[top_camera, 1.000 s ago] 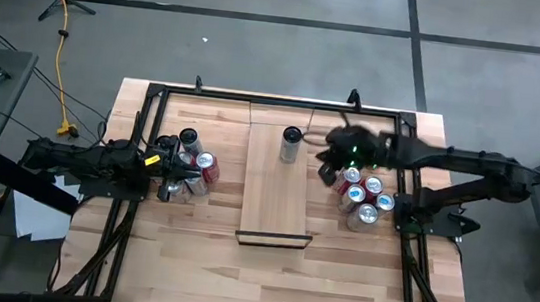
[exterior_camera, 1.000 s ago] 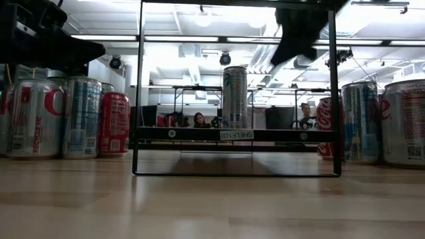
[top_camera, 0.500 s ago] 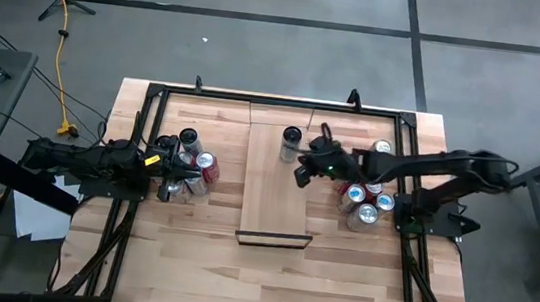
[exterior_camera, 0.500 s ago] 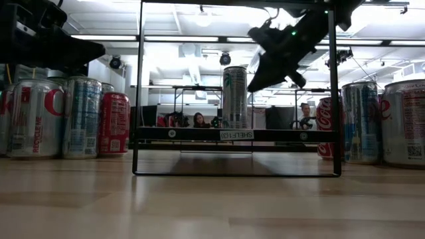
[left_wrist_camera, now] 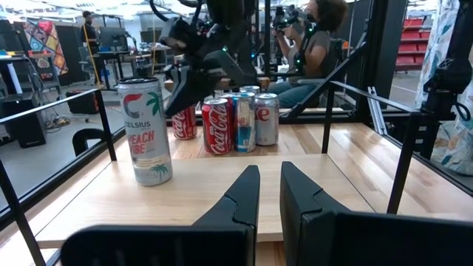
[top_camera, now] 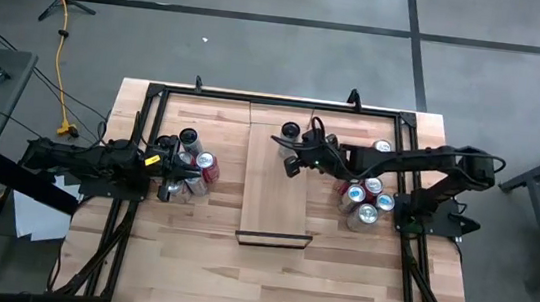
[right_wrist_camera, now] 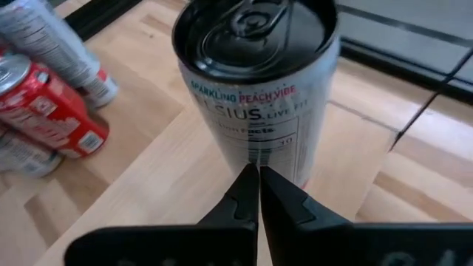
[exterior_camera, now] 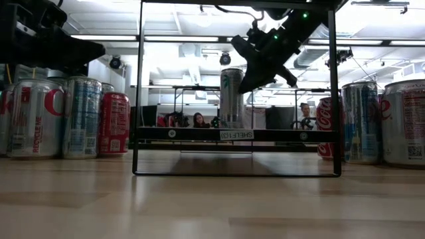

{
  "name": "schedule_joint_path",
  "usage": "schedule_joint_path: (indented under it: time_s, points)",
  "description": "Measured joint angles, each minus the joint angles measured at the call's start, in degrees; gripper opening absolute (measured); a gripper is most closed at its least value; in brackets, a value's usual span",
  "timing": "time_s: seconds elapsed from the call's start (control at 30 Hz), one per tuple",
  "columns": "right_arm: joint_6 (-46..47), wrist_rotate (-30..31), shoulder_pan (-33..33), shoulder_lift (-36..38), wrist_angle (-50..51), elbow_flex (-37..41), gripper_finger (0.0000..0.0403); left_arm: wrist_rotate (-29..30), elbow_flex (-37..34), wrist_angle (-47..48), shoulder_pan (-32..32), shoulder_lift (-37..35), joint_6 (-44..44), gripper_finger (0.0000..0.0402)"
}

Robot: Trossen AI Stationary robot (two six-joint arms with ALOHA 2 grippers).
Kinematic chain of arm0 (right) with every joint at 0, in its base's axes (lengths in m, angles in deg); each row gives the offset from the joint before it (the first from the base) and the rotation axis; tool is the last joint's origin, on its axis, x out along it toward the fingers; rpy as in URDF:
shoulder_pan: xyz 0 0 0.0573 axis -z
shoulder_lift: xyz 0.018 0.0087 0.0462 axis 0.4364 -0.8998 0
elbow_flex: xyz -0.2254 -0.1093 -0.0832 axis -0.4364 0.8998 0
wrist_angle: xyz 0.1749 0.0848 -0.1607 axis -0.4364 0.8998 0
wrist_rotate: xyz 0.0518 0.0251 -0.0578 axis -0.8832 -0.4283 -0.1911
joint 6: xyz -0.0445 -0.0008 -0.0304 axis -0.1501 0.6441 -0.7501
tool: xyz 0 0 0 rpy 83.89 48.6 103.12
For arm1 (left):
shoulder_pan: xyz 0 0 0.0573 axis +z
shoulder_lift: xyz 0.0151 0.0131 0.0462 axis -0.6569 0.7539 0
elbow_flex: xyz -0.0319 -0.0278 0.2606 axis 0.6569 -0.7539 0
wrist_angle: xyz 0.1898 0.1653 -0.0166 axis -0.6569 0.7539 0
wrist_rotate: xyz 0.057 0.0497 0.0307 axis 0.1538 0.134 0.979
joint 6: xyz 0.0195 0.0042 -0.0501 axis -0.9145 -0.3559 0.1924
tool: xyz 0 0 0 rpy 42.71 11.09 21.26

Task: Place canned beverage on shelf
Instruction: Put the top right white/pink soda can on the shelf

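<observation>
**A:** Where do you see the can now?

**B:** Your tall slim can (top_camera: 289, 133) stands upright on the shelf (top_camera: 275, 197), near the far end of the board, away from the end with the black lip. In the low view it stands behind the label strip of the shelf.

**A:** And your right gripper?

**B:** Your right gripper (top_camera: 291, 165) is just beside the can, on the side toward the black lip, and raised above the shelf. Its fingers are pressed together and hold nothing. In the right wrist view the closed tips point at the side of the can, below its black lid.

**A:** The left one?

**B:** Your left gripper (top_camera: 180, 170) waits over the group of cans (top_camera: 191, 163) on the left of the tabletop (top_camera: 338, 269), fingers together, well apart from the shelf. More cans (top_camera: 364, 196) stand on the right side.
</observation>
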Motion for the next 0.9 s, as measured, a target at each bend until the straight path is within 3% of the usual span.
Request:
schedule_joint_path:
  time_s: [0.9]
  points:
    - [-5.37,-0.92,4.12,-5.60,-8.60,-0.04,0.0000,0.02,0.00,-0.01,0.00,-0.01,-0.01,0.0005]
